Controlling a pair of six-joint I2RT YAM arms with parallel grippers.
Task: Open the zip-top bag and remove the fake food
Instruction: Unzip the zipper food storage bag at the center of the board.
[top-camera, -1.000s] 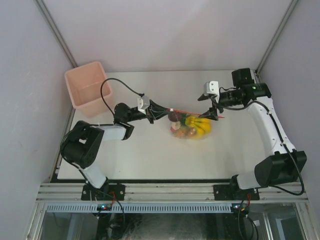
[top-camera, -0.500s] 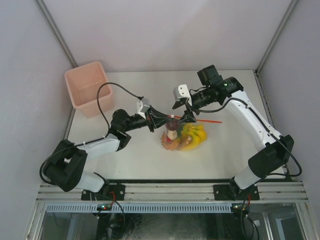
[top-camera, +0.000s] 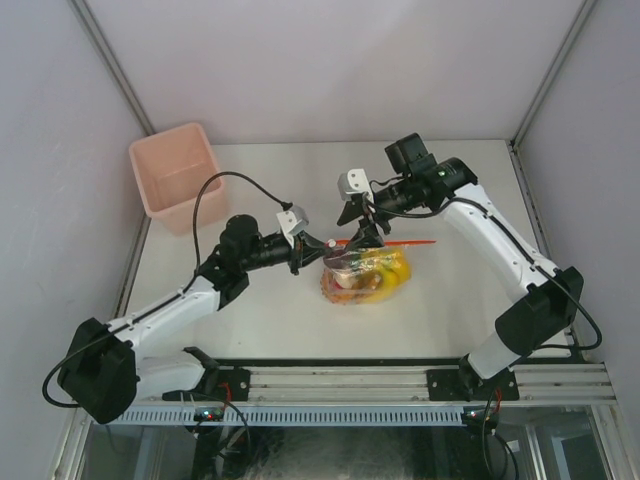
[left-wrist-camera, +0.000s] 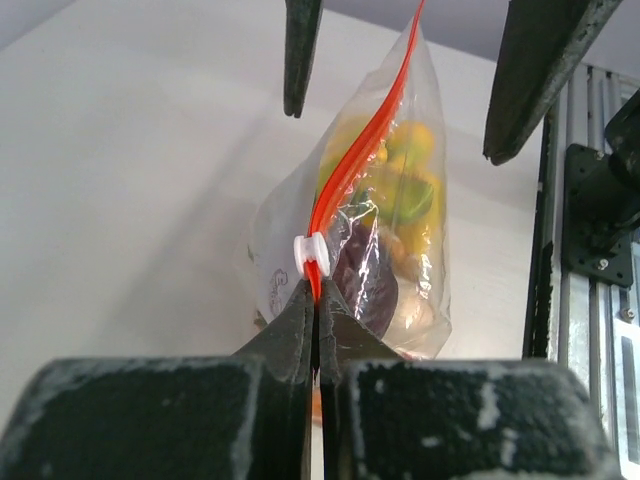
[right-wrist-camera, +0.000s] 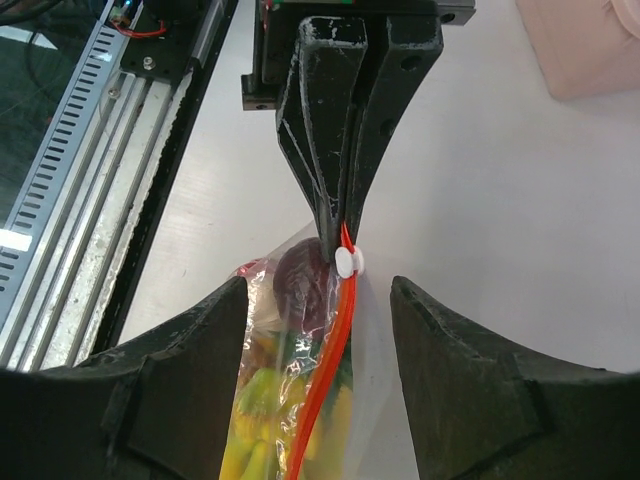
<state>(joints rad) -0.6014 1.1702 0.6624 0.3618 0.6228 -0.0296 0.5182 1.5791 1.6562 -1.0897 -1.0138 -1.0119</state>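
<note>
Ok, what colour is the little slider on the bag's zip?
White slider on a red-orange zip strip; left wrist view shows it best.

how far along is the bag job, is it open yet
Done: the left end effector is clamped on the end of the zip-top bag's red strip, right beside the white slider. In hand: the right end effector, jaws open, straddles the strip near the slider without gripping it. Left: the strip looks zipped, so the bag needs opening and the fake food inside must come out.
</note>
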